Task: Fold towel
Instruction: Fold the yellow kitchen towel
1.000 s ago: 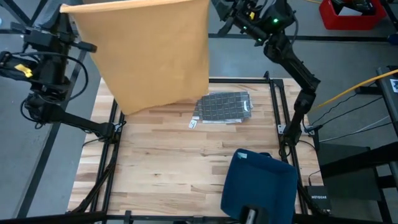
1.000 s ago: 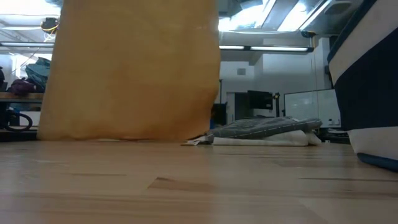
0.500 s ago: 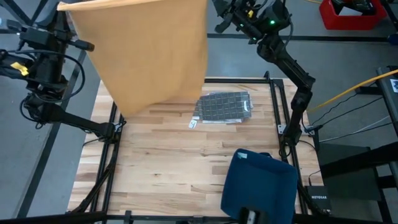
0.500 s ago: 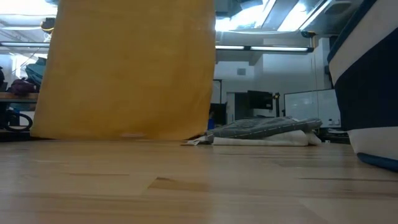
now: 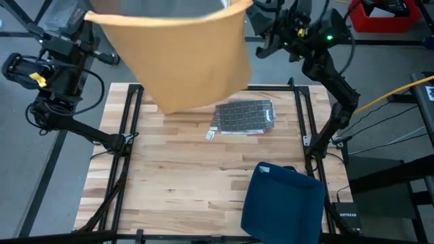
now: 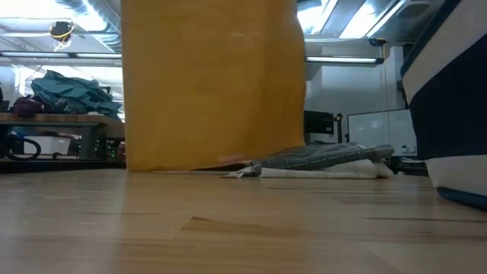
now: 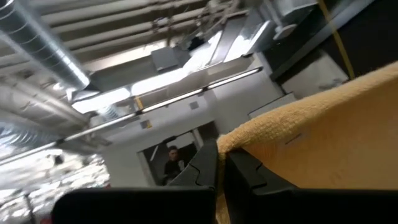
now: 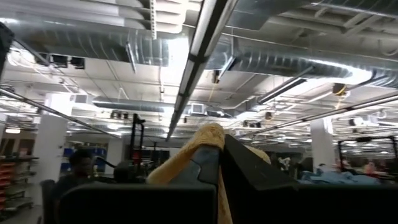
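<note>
An orange-tan towel hangs high over the table's far side, spread wide between my two grippers. My left gripper is shut on its upper left corner and my right gripper on its upper right corner. In the high view the left gripper and the right gripper stand at the two ends of the towel's top edge. In the low view the towel reaches down close to the tabletop. Whether its lower edge touches the wood I cannot tell. My left gripper pinches the towel's upper left corner between its two shut fingers, which point slanting upward. The cloth falls away from the hold and hangs below it. My right gripper pinches the upper right corner between its shut fingers, also slanting upward. The corner bunches above the fingertips and the rest hangs down.
A folded grey towel lies on a white cloth at the table's far middle, just right of the hanging towel's lower edge; the low view shows it too. A dark blue open bin sits at the near right. Black frame rails border both sides.
Both grippers have gone toward the table's right edge, still shut on the corners. The hanging towel has swung right with them, staying spread and upright, and its top edge now sags a little between the grippers.
</note>
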Controlling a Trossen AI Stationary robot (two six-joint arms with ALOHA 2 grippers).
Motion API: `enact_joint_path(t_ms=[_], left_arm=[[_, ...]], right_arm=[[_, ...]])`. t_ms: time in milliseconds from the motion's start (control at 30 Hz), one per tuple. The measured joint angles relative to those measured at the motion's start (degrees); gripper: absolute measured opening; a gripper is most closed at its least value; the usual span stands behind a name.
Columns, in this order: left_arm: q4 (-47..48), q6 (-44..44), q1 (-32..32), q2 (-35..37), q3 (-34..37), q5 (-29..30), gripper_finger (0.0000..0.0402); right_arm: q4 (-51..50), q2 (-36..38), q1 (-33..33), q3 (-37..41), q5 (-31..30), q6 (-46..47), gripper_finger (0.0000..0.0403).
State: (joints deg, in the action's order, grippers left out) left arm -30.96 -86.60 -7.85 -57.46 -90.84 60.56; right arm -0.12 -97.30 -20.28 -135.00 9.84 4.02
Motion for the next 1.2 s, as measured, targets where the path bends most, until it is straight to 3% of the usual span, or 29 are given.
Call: enact_joint_path(t_ms=[233, 700, 967, 1200], left_arm=[[0.26, -5.51, -6.97, -3.28, -1.17, -1.5, 0.0], [0.02, -12.78, -21.48, -13.15, -13.15, 0.56, 0.0], [-3.71, -17.82, -31.95, -20.88, -18.22, 8.59, 0.0], [-4.94, -15.84, -41.48, -24.31, -18.35, 10.34, 0.0]], right_arm=[[-0.2, 1.21, 2.93, 0.01, 0.11, -2.81, 0.0014], [-1.97, 3.75, 11.16, 0.07, 4.97, -3.02, 0.0014], [-11.58, 6.61, 19.76, 0.03, 4.91, -5.59, 0.0014], [-24.85, 8.32, 25.09, 0.09, 6.32, -5.67, 0.0014]])
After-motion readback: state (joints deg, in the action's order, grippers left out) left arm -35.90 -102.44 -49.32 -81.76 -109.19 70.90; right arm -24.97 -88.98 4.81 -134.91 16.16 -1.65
